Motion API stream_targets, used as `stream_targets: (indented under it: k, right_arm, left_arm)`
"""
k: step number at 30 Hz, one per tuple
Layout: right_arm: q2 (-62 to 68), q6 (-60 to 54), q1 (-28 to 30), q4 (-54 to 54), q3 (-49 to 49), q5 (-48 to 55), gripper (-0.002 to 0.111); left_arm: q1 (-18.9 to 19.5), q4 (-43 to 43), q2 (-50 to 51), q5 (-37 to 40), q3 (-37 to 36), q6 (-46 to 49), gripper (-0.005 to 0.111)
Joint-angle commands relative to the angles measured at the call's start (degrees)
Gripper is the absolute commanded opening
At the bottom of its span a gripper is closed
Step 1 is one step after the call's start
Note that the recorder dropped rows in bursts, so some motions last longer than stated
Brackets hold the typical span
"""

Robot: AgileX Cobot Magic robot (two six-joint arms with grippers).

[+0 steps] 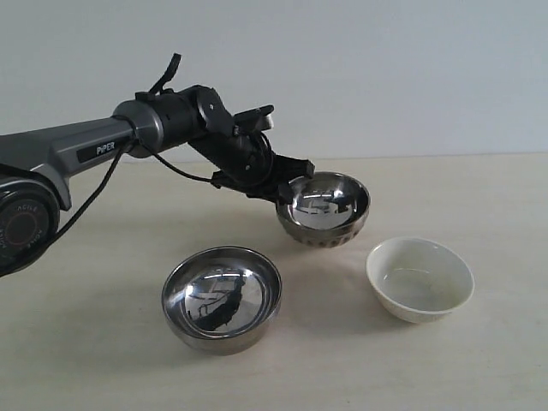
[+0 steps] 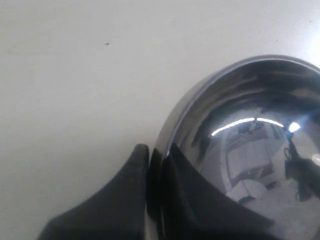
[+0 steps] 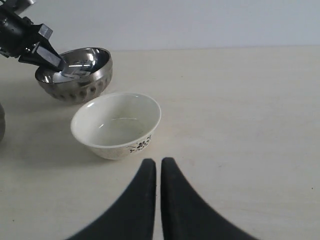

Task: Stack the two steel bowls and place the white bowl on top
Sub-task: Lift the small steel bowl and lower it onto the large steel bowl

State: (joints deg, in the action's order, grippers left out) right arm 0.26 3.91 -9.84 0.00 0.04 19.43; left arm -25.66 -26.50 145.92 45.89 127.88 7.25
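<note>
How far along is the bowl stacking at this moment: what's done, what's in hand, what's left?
Done: nothing is stacked yet; the three bowls are apart. In hand: the left gripper has its jaws shut on the rim of the tilted ribbed steel bowl. Left: nest it with the plain steel bowl, then put the white bowl on top; the right gripper is shut and empty near it.

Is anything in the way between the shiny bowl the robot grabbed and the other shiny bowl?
No. Only bare table lies between the ribbed steel bowl and the plain steel bowl; the white bowl sits off to one side.
</note>
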Motion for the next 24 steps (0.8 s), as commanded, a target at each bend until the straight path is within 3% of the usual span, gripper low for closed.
stream_targets:
  k: [1,5,15,24]
  right_arm:
    - [-0.3,0.0,0.0,-0.6,0.0,-0.2,0.0]
    - [-0.3,0.0,0.0,-0.6,0.0,-0.2,0.0]
    - [-0.3,0.0,0.0,-0.6,0.0,-0.2,0.0]
    - [-0.3,0.0,0.0,-0.6,0.0,-0.2,0.0]
  left_arm:
    - [-0.2,-0.2,-4.3,1.7,0.3,-1.5,0.004]
    - [-0.2,4.4,-8.1,5.8,0.3,-2.1,0.004]
    - [0.4,4.8,-16.4,17.1,-2.6,-3.3,0.004]
    - [0.4,4.9,-27.8,13.5,-16.2,-4.2,0.004]
